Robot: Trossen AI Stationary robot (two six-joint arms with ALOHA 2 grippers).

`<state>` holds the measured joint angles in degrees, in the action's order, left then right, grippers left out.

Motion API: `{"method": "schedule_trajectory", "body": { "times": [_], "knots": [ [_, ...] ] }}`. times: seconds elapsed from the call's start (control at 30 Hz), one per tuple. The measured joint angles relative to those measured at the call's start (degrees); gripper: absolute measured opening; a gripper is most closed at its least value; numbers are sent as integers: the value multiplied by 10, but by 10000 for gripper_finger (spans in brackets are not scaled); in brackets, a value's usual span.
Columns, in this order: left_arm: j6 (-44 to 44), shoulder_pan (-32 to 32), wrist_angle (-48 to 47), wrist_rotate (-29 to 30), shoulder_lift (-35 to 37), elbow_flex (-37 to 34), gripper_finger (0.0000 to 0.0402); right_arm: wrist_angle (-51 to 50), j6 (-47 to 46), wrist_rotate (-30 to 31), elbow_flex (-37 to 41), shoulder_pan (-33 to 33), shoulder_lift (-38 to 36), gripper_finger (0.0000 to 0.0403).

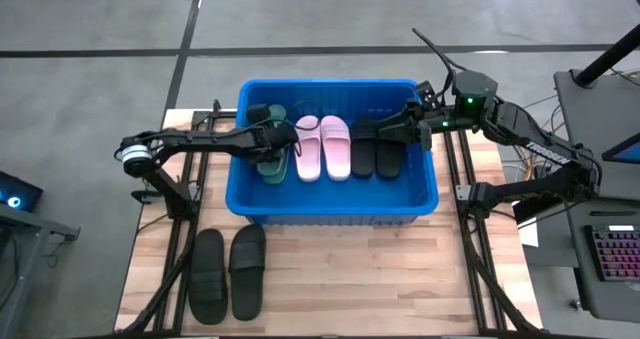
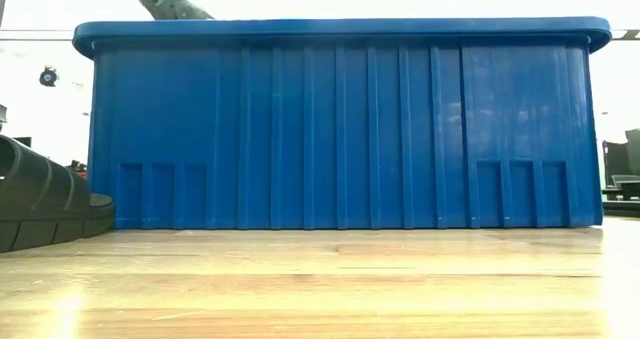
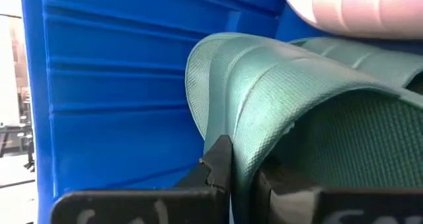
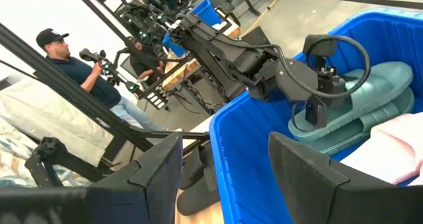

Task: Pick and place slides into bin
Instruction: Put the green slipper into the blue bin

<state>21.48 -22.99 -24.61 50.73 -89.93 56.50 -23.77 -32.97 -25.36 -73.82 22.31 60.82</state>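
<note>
Fingers of left gripper [image 3: 231,178]: pressed on the strap edge of a dark green slide [image 3: 297,98], pinching it; gripper inside the bin [image 1: 330,204] at its left end.
Dark green pair [image 1: 270,144]: in the bin's left part, one slide lying partly on the other, just beside the pink pair [image 1: 322,147].
Pink pair: side by side, mid-bin, flat on the floor.
Black pair in bin [image 1: 378,147]: side by side, right of the pink pair, near the right wall.
Right gripper [image 1: 392,129]: fingers [image 4: 155,168] half open, holding nothing; positioned over the bin's right end, above the black pair.
Bin: bright blue, ribbed walls, standing at the far half of the wooden table [image 1: 340,279]; fills most of the low view.
Second black pair [image 1: 227,272]: outside the bin, on the table in front of its left corner, side by side, well apart from both grippers.
Background, right wrist view: person in a cap [image 4: 73,69] beyond the table, holding a dark device.
</note>
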Motion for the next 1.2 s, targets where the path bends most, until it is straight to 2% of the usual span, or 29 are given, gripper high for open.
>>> {"method": "schedule_trajectory", "body": {
  "times": [0.43, 0.83, 1.03, 1.2],
  "knots": [
    [1, -3, 39, -22, -19, -16, 10, 0, -4, 0, 0, 0, 0, 215],
    [3, -11, 25, -77, -2, -12, 101, 0, -4, 0, 0, 0, 0, 215],
    [-1, -14, 14, -125, -1, -4, 149, 0, -4, 0, 0, 0, 0, 215],
    [-1, -14, 12, -134, 9, -6, 179, 0, -4, 0, 0, 0, 0, 215]
  ]
}}
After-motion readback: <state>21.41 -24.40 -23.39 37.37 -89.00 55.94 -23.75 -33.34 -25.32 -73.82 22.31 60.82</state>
